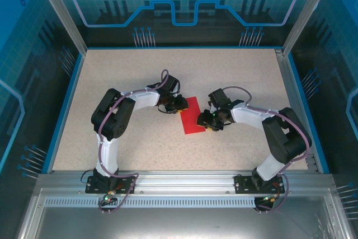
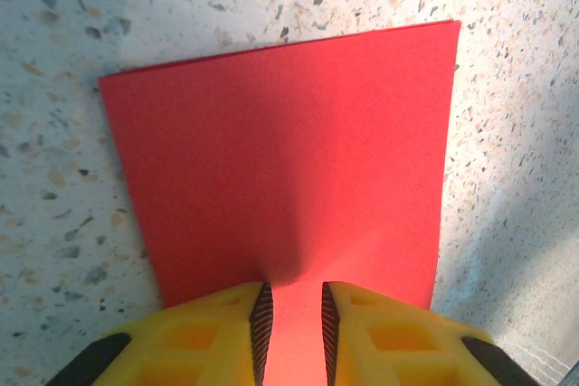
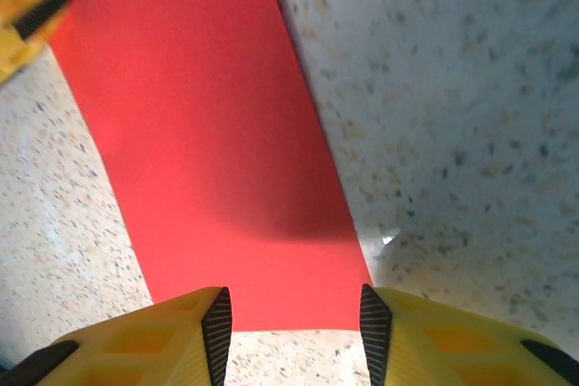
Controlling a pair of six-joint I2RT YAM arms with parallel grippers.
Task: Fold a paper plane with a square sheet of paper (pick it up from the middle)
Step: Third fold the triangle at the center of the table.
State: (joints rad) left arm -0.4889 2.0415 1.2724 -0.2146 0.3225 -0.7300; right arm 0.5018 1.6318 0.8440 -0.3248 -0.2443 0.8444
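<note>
Bright light; soft shadow on paper [image 2: 280, 160]; right wrist view blurry.

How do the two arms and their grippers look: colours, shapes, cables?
Left arm and right arm: white links, bulky black joints, a lilac cable looping along each. Left gripper and right gripper: yellow fingers with cut-out pockets, black ribbed pads.

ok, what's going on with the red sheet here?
Both arms are working a red sheet of paper lying flat between them; it looks rectangular, so probably folded once. The left gripper sits on one edge, jaws narrowly apart. The right gripper is at the other end, jaws part open above the paper, not gripping. No plane shape yet.
</note>
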